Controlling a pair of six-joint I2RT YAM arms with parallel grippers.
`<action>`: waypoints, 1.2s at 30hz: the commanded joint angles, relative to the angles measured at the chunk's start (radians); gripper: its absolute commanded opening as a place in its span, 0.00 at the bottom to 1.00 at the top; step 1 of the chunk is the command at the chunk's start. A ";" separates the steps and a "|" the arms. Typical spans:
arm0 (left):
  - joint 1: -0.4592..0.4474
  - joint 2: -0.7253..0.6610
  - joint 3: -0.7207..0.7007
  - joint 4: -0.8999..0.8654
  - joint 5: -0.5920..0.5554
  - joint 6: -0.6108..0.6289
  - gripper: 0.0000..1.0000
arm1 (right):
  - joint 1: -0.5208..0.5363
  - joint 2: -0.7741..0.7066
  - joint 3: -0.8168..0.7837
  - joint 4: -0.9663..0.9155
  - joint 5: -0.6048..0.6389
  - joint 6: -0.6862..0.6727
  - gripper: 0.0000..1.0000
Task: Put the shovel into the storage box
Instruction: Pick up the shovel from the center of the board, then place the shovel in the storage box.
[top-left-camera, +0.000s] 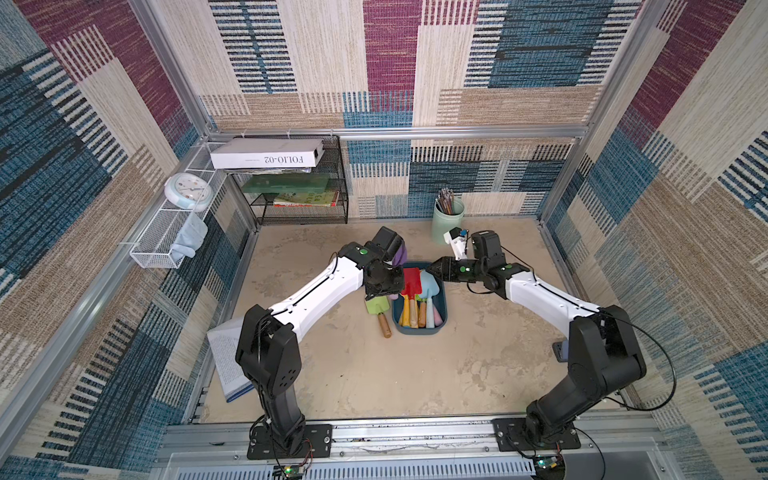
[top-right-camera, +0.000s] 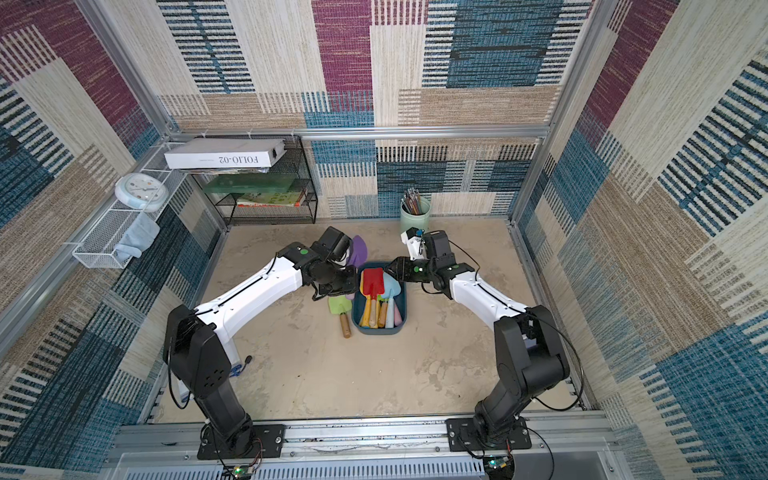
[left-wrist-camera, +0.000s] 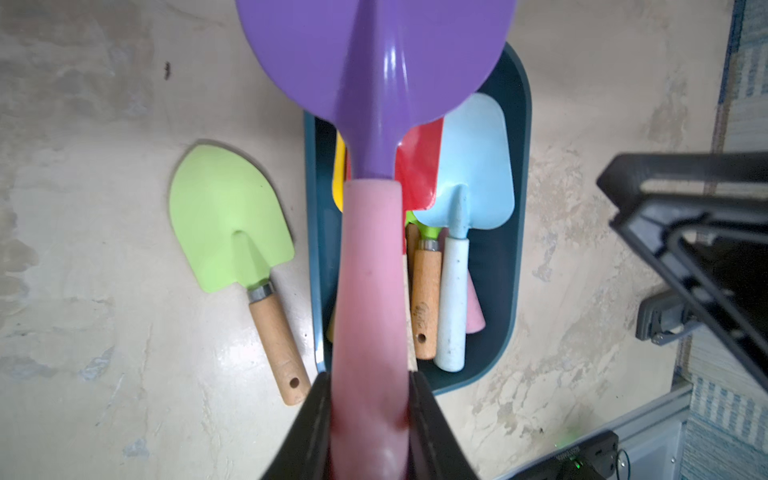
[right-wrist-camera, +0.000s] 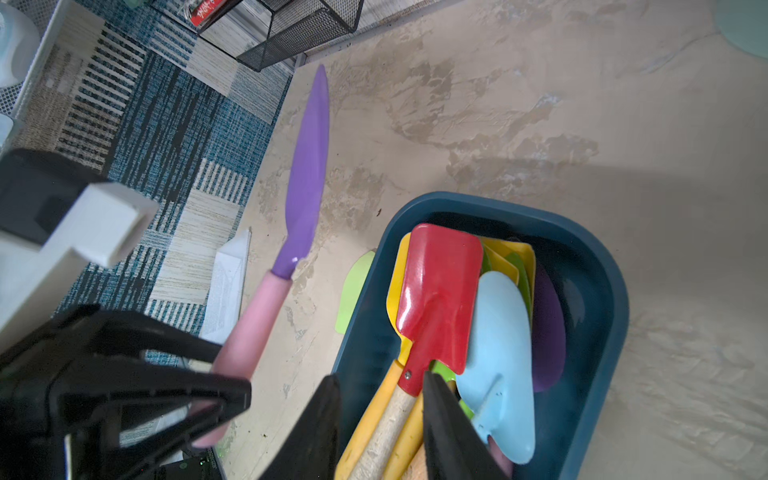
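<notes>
Purple shovel (left-wrist-camera: 374, 62), pinched at its handle by the left gripper (left-wrist-camera: 370, 382), hangs beside the storage box (left-wrist-camera: 518, 270); right gripper (right-wrist-camera: 380, 378) spread above it.

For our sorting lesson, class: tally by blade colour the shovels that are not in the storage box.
Purple: 1, the purple shovel held in the left fingers.
Green: 1, the green shovel lying on the table beside the storage box.
Total: 2.

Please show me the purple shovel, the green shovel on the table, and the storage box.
purple shovel (left-wrist-camera: 374, 62), left wrist view, blade.
green shovel (left-wrist-camera: 224, 216), left wrist view, blade.
storage box (left-wrist-camera: 494, 282), left wrist view, bare inside.
</notes>
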 joint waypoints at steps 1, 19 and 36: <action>-0.026 -0.007 -0.004 0.007 0.005 -0.009 0.09 | 0.001 0.012 0.004 0.053 -0.029 0.031 0.37; -0.125 0.011 -0.008 0.033 0.005 -0.045 0.09 | 0.009 0.075 0.019 0.105 -0.069 0.059 0.33; -0.148 -0.015 -0.001 0.041 0.007 -0.051 0.52 | 0.015 0.089 0.035 0.105 -0.070 0.056 0.00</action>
